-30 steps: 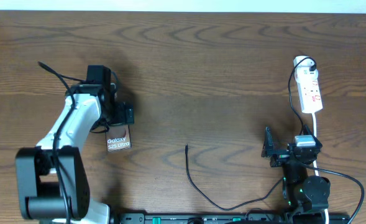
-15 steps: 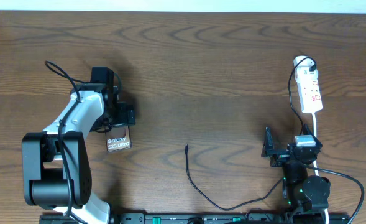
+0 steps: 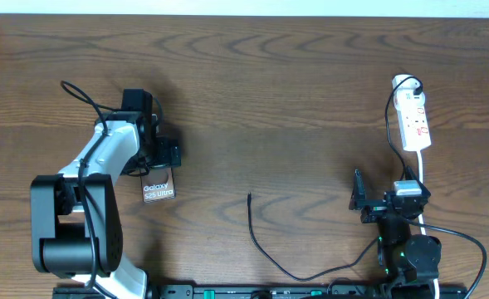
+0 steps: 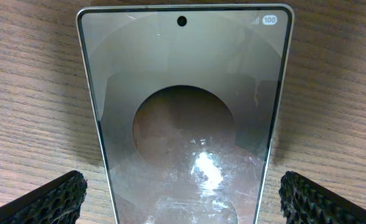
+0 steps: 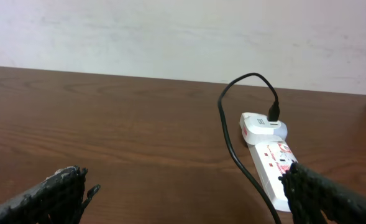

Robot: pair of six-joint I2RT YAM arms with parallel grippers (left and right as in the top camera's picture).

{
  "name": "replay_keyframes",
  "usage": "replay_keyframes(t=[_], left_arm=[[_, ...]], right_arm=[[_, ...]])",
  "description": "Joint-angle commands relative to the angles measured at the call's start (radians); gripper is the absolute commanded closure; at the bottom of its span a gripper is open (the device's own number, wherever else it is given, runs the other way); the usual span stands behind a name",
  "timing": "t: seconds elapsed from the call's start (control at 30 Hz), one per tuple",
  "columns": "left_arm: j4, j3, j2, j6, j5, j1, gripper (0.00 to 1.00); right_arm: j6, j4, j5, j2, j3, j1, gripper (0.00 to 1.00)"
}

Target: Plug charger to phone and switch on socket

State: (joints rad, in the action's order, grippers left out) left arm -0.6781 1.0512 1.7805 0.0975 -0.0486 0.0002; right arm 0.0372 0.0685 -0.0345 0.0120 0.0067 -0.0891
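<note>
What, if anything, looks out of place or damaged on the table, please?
Nothing looks spilled or damaged. The phone lies flat, slightly askew, and the charger tip rests loose on the table, well apart from it, not yet plugged in. The socket sits tidy at the far right.

White lettering "Galaxy S25 Ultra", in two lines, on the brownish face of the phone (image 3: 158, 191), seen from overhead. In the left wrist view, at the top right corner of the screen, a small oval badge (image 4: 269, 20) with the number "100", with signal bars (image 4: 255, 20) just beside it. On the socket (image 5: 273, 163), red marks and fine print, too small to read.
</note>
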Motion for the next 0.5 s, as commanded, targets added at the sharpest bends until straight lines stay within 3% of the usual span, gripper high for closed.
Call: replay_keyframes(t=[0.0,0.47], left_arm=[[0.006,-0.010,0.018,-0.006,0.032,0.005,0.00],[0.005,-0.014,0.019,-0.006,0.031,0.005,0.00]], right_arm=[[0.012,0.003,-0.008,-0.005,-0.001,0.007,0.01],[0.012,0.003,-0.008,-0.005,-0.001,0.007,0.01]])
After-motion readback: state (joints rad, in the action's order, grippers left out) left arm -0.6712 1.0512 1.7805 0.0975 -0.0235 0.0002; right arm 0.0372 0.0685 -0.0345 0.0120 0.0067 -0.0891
